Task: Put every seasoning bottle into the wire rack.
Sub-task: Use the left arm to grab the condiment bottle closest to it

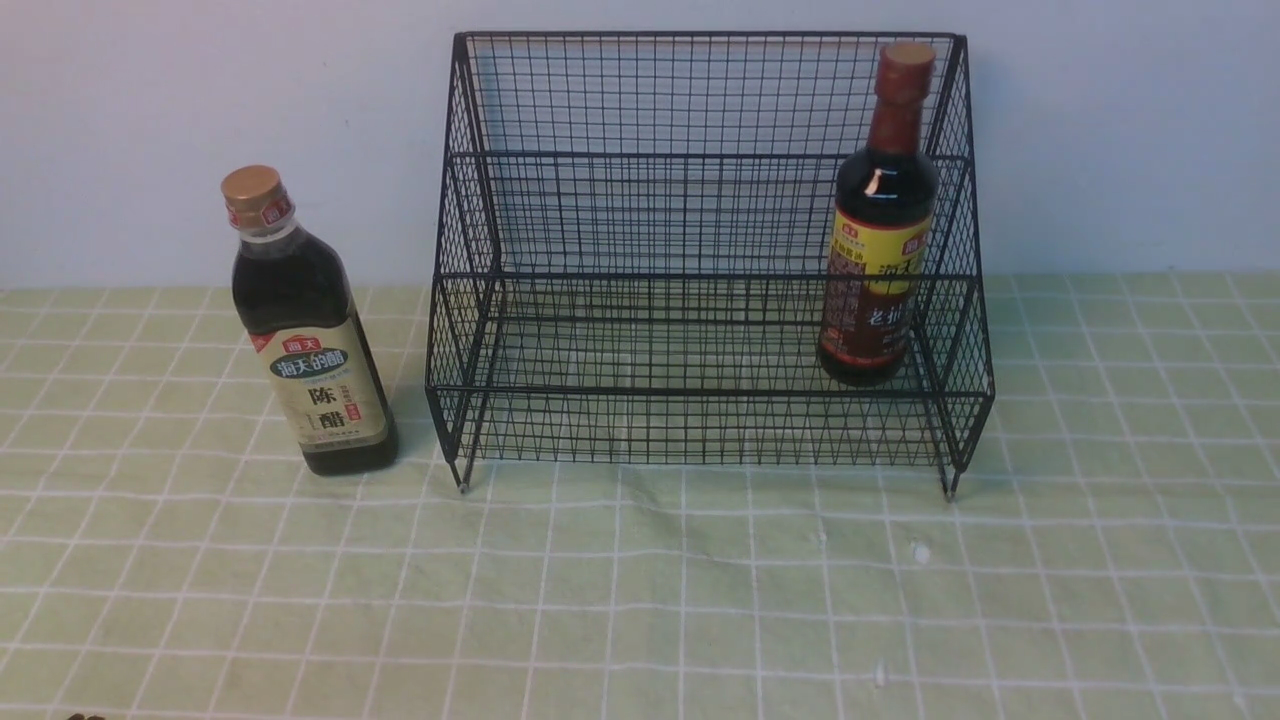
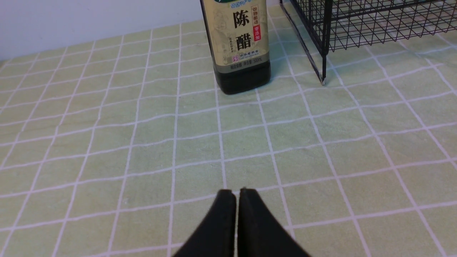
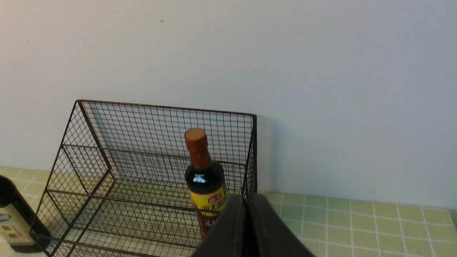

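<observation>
The black wire rack [image 1: 700, 160] stands at the back middle of the table. The round bottle [image 1: 880, 220] with the reddish-brown neck and yellow-red label stands upright on the rack's lower shelf at its right end; it also shows in the right wrist view [image 3: 205, 182]. The squarish bottle [image 1: 305, 335] with gold cap and beige label stands upright on the cloth just left of the rack; its lower part shows in the left wrist view [image 2: 241, 46]. My left gripper [image 2: 237, 192] is shut and empty, well short of that bottle. My right gripper [image 3: 246, 198] is shut and empty, away from the rack [image 3: 157, 167].
A green checked cloth [image 1: 640, 600] covers the table. A pale wall [image 1: 1100, 130] rises right behind the rack. The rack's front left foot [image 2: 323, 80] stands close to the squarish bottle. Neither arm shows in the front view.
</observation>
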`<action>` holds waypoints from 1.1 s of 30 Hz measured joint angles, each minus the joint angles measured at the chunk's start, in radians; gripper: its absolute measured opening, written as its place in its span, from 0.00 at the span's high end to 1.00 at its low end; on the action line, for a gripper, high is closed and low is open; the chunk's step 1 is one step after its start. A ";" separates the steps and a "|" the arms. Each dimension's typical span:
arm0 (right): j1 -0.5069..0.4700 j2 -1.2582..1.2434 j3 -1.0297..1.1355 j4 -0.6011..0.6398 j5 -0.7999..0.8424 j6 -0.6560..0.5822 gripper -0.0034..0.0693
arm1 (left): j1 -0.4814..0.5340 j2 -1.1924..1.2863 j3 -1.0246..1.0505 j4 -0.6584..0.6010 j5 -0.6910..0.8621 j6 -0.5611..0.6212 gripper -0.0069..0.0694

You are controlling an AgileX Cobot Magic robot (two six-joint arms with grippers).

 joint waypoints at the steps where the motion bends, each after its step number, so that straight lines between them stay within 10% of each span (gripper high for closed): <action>1: 0.000 -0.068 0.086 0.000 -0.038 0.015 0.97 | 0.000 0.000 0.000 0.000 0.000 0.000 0.92; 25: -0.004 -0.707 1.131 0.058 -0.521 -0.044 0.97 | 0.000 0.000 0.000 0.000 0.000 0.000 0.92; 33: -0.220 -0.802 1.415 0.011 -0.785 -0.078 0.97 | 0.000 0.000 0.000 0.000 0.000 0.000 0.92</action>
